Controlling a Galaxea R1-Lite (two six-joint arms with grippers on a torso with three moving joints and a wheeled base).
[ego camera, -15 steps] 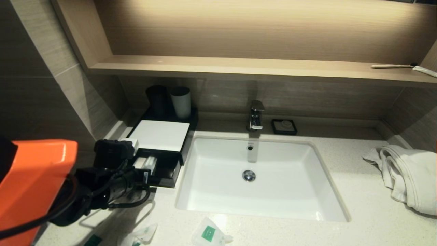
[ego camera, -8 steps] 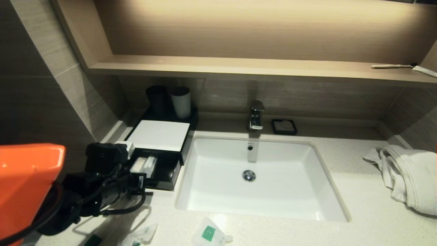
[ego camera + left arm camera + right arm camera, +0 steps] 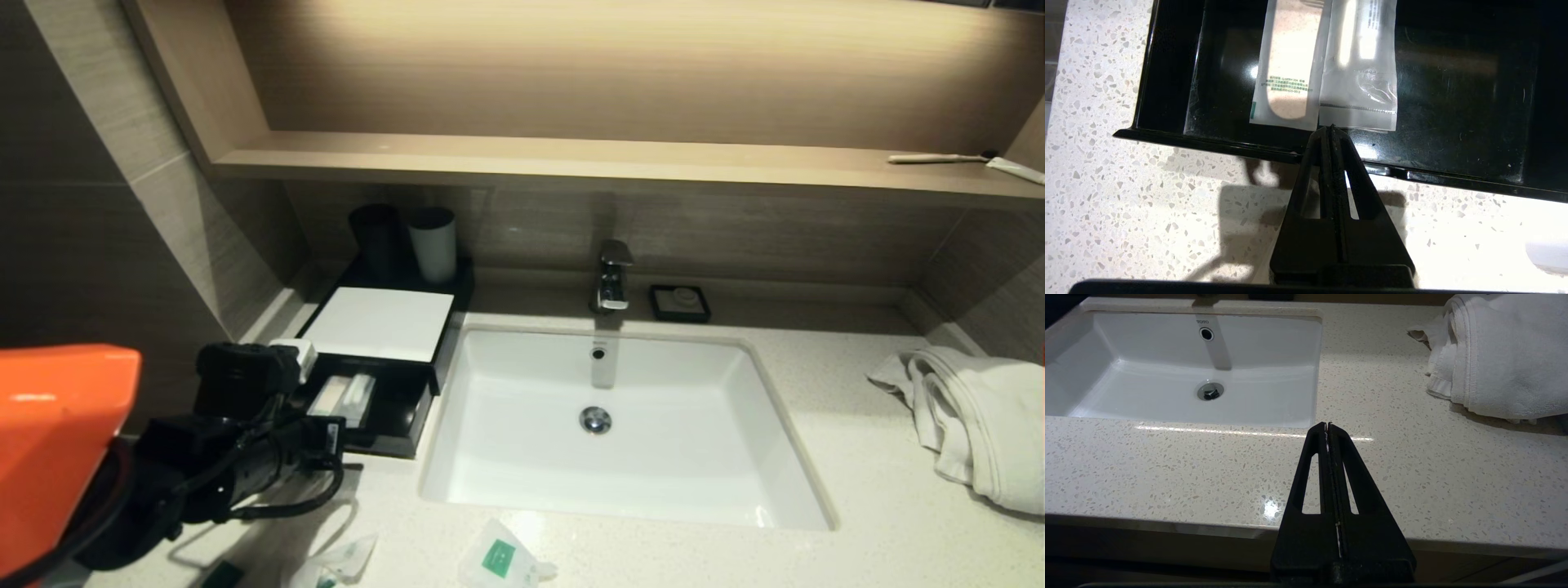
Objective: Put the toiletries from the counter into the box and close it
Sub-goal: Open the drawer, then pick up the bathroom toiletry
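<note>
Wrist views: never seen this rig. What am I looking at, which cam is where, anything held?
It is a two-armed robot at a bathroom counter. The head camera looks down over the sink; each wrist camera sits behind one claw and looks along its fingers.

The left claw is shut and holds nothing. Its tip hangs at the front rim of the open black box, where two sealed sachets lie side by side. The head view shows a white lid over the box's back part.

The right claw is also shut and empty, parked over bare counter near a white towel.

More toiletry packets lie on the counter's front edge, not yet boxed.
</note>
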